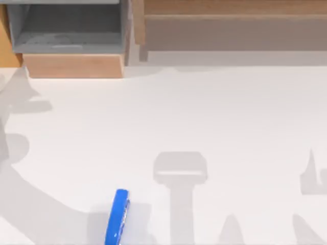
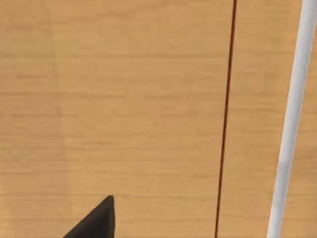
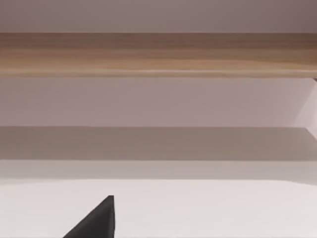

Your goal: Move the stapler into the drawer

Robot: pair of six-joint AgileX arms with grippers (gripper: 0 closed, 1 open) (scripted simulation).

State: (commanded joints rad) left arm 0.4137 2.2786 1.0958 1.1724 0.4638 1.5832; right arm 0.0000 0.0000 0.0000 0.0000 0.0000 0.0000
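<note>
Here, at the far left of the top view, the drawer (image 1: pixel 69 38) stands pulled out at the back edge of the white surface (image 1: pixel 214 117), its grey inside showing above a light tan wooden front panel (image 1: pixel 74 66). Well apart from it, at the near edge and left of the middle, the blue stapler (image 1: pixel 117 216) lies flat on the surface, its rounded end toward the back and a thin pale strip along its right side. To the right of the drawer, a long wooden shelf (image 1: pixel 232 25) with a brownish-grey recess runs along the back edge.

The left end effector (image 2: pixel 94 221) shows as one dark finger tip against a tan wooden face; whether it is wide or narrow, I cannot tell. The right end effector (image 3: pixel 94 221) likewise shows a single dark tip, above the surface and facing the shelf; its spread cannot be told either.
</note>
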